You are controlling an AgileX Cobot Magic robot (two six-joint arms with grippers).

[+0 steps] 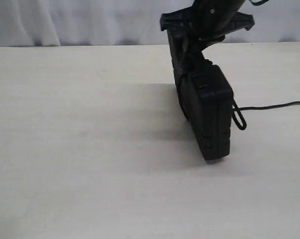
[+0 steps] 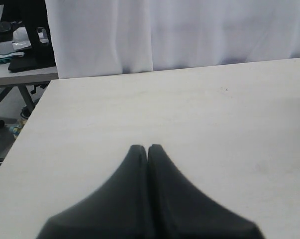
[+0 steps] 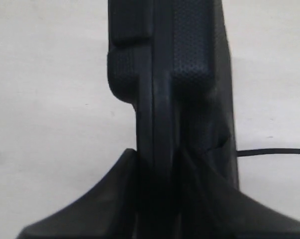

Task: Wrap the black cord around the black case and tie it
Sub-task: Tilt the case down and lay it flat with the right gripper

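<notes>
The black case [image 1: 205,109] stands on its edge on the white table [image 1: 80,149], held from above by my right gripper [image 1: 189,42], which is shut on its upper end. In the right wrist view the case [image 3: 164,74] runs between the two fingers [image 3: 100,199]. The black cord [image 1: 269,106] lies on the table to the right of the case, and its narrow loop [image 1: 239,118] hangs beside the case's side. A short stretch of cord [image 3: 274,152] shows in the right wrist view. My left gripper [image 2: 148,148] is shut on nothing, over bare table, and is out of the exterior view.
A white curtain [image 1: 65,20] hangs behind the table's far edge. In the left wrist view the table's left edge [image 2: 25,124] drops off to a floor with a desk and clutter [image 2: 15,50] beyond.
</notes>
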